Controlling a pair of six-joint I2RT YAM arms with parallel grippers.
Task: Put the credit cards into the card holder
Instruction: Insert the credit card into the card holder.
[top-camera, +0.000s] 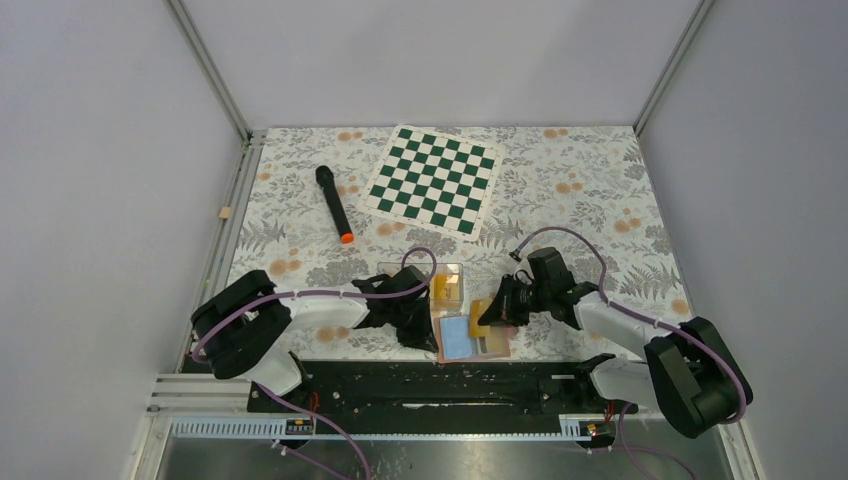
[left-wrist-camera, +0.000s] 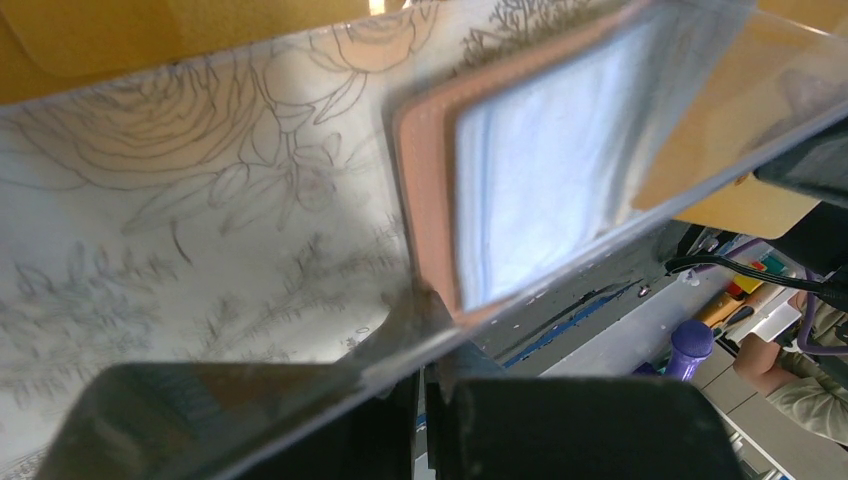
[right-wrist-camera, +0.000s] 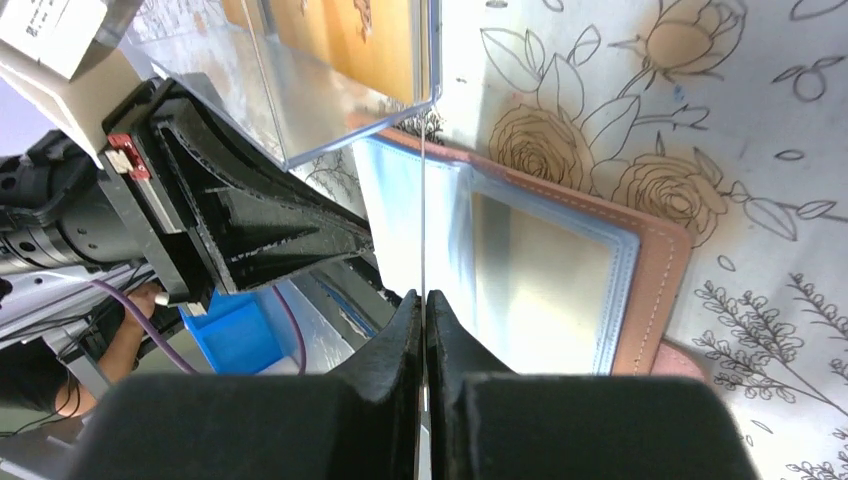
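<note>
Top view: the worktop, covered in a floral print, with both arms reaching inward at its near edge. The card holder lies opened flat between the two grippers. Its pale blue pockets face up, and it sits just in front of the clear plastic box.

The right gripper carries one yellow-orange credit card above the right part of the holder. In the right wrist view, the right gripper has its jaws pressed together on this credit card, which is seen edge-on as a thin upright line. Below it lies the card holder, with a tan stitched border and a glossy pocket. Whether the card's lower edge has entered a pocket cannot be told.

The left gripper sits at the left edge of the card holder. In the left wrist view, the left gripper has its jaws closed on the edge of the card holder. The card holder shows blurred through a transparent wall of the clear plastic box.

More credit cards stand inside the box, and they appear orange through its wall in the right wrist view.

Farther back on the worktop lie a green-white chessboard and a black stick with an orange tip, well apart from the grippers.
</note>
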